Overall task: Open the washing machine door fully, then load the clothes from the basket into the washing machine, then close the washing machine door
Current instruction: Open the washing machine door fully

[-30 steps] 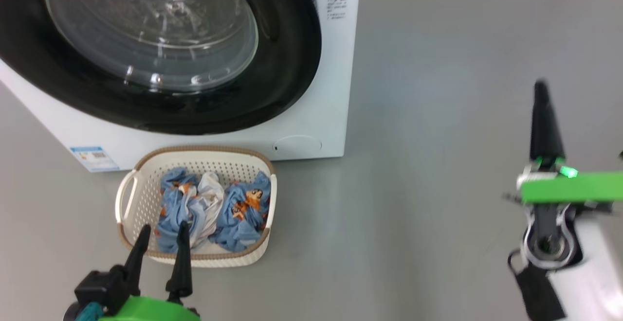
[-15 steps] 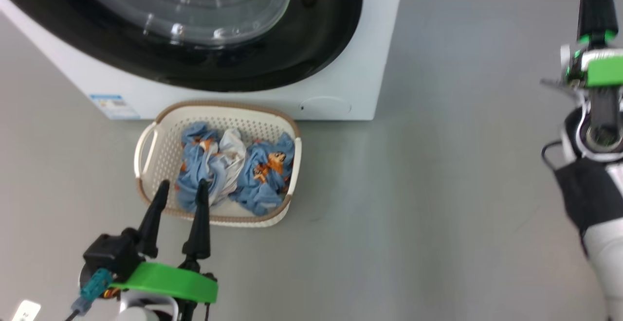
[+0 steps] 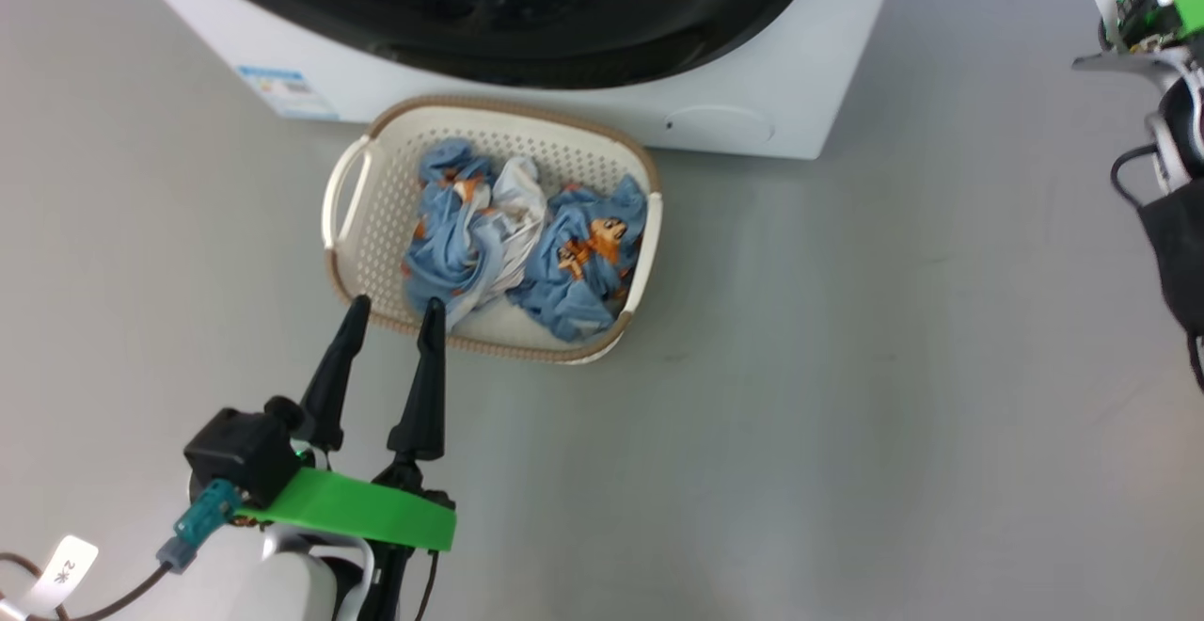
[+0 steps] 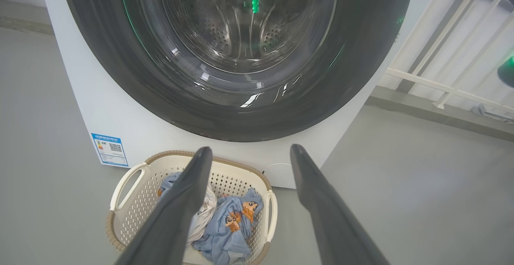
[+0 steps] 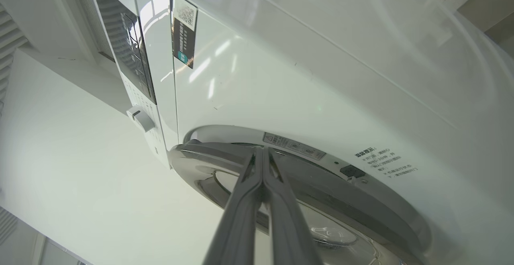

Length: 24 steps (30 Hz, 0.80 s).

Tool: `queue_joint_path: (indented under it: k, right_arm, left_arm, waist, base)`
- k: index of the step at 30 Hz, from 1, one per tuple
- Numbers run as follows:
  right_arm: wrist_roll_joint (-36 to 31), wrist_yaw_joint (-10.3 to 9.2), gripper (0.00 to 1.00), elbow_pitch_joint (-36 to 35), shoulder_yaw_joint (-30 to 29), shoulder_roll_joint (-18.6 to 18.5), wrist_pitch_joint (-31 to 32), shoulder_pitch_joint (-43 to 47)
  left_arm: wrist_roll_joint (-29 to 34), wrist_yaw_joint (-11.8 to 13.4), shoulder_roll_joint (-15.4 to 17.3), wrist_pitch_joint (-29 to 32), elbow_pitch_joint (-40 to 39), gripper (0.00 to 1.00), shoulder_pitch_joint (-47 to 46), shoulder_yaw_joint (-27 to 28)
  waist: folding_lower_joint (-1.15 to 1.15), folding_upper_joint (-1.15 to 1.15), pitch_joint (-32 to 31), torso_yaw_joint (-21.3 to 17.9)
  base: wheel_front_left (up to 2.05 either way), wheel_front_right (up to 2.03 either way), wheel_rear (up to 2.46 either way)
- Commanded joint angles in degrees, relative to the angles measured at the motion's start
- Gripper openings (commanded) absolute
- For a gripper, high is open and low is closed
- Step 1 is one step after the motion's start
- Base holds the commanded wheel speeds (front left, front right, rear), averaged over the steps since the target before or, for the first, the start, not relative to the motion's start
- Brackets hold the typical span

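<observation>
Nothing is done yet, I think: the big round shiny black washing machine door (image 3: 564, 38) looks slightly open, top of my head view. Just under the white boxy washing machine (image 3: 809, 66) sits the holey cream plastic basket (image 3: 376, 226), soft crumpled blue-and-white clothes (image 3: 574, 254) inside. My left gripper (image 3: 395, 303) gapes wide, empty; my right gripper (image 5: 261, 149) is pinched together, empty.

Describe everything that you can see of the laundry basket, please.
The basket is a small cream-white tub, seemingly plastic, a rounded rectangle with perforated walls, a brown woven-look rim and a loop handle at each short end. It stands upright on the grey floor, close before the washing machine; whether they touch I cannot tell. The clothes, crumpled light blue and white, lie inside. The left gripper, open, shows over its near rim, apparently not touching.
</observation>
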Motion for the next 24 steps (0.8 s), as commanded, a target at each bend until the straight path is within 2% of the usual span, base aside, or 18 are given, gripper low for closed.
queue_joint_path:
  k: [1, 7, 24]
  right_arm:
    - [1.16, 0.09, 0.00, -0.75, 0.66, -0.22, 1.83, -1.65]
    - [2.27, 0.09, 0.00, 1.16, 1.11, -1.04, 7.58, -5.17]
    - [0.56, 0.09, 0.00, 6.46, 1.87, -2.12, 15.05, -14.24]
  left_arm:
    - [-0.73, 0.23, 0.82, -0.37, -1.74, 1.00, -1.58, 1.27]
    - [-1.51, 0.45, 0.82, -0.37, -2.39, 1.00, -2.81, 0.08]
    - [-3.13, 0.77, 0.82, -0.37, -4.21, 1.00, -6.00, -3.66]
  waist:
    - [0.00, 0.00, 2.80, 2.59]
    - [0.00, 0.00, 5.03, 4.00]
    - [0.00, 0.00, 10.51, 7.47]
  base:
    - [0.00, 0.00, 0.00]
    - [0.00, 0.00, 0.00]
    - [0.00, 0.00, 0.00]
